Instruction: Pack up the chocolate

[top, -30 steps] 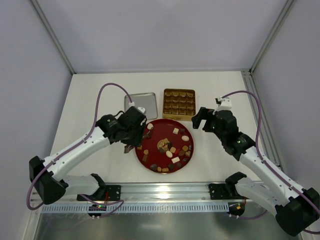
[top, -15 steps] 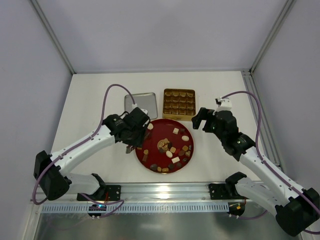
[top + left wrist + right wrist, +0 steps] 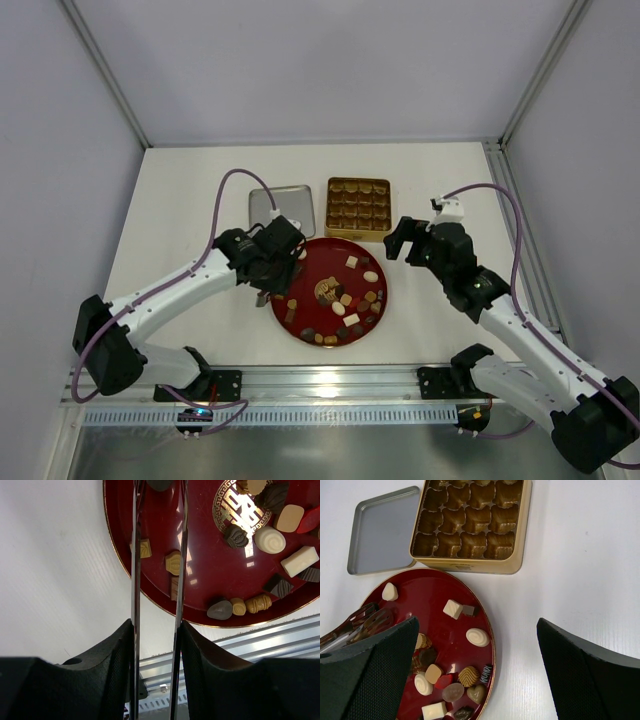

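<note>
Chocolate (image 3: 370,276) in place, left arm (image 3: 180,288) nearer.

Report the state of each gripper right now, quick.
The left gripper: closed on the metal tongs.
The right gripper: open, holding nothing.

Robot lab test cell, for sure

Plain white table (image 3: 180,200) boxed in by blank pale walls (image 3: 300,60) with aluminium frame posts (image 3: 105,75) in the corners. The left arm (image 3: 165,297) and right arm (image 3: 525,330) are bolted to a metal rail (image 3: 330,378) along the near edge, purple cable (image 3: 236,171) looping off each. Bare rig hardware, basically a research bench.
</note>
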Robot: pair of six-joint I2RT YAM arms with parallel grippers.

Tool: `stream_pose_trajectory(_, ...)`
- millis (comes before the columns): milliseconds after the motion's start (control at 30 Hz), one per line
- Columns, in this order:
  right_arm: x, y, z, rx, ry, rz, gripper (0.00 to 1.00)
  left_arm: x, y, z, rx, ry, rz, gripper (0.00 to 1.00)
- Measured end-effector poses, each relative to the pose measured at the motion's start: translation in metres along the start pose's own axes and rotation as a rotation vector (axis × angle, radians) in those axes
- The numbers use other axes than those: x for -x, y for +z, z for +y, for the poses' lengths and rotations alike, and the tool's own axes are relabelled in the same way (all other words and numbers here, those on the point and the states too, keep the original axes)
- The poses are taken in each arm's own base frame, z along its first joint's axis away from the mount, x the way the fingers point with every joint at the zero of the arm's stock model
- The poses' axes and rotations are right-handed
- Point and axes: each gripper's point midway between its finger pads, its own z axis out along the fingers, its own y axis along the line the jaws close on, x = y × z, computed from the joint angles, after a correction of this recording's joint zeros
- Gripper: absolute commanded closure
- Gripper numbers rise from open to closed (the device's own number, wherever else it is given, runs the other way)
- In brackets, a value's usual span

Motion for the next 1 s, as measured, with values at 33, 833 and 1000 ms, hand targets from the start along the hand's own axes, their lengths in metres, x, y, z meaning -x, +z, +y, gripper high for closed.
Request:
stream_pose_trajectory(33, -0.0007, 0.0002, -0.0004, -0.001, 0.0, 0.001, 0.0, 0.0, 0.0, -0.0001, 0.0, 0.0, 0.0, 0.6)
stream_pose_trajectory(833, -0.0031, -0.0006, -0.0023, -0.004, -0.001, 0.002, 0.0, -0.0056, 0.0049, -0.0003, 0.01, 0.012, 0.023, 0.77)
stream_pose_trajectory(1000, -0.0021, -0.0015, -0.0022, -0.003, 0.0, -0.002, 0.0, 0.0021, -0.0028, -0.0038, -0.002, 0.01, 0.005, 0.78)
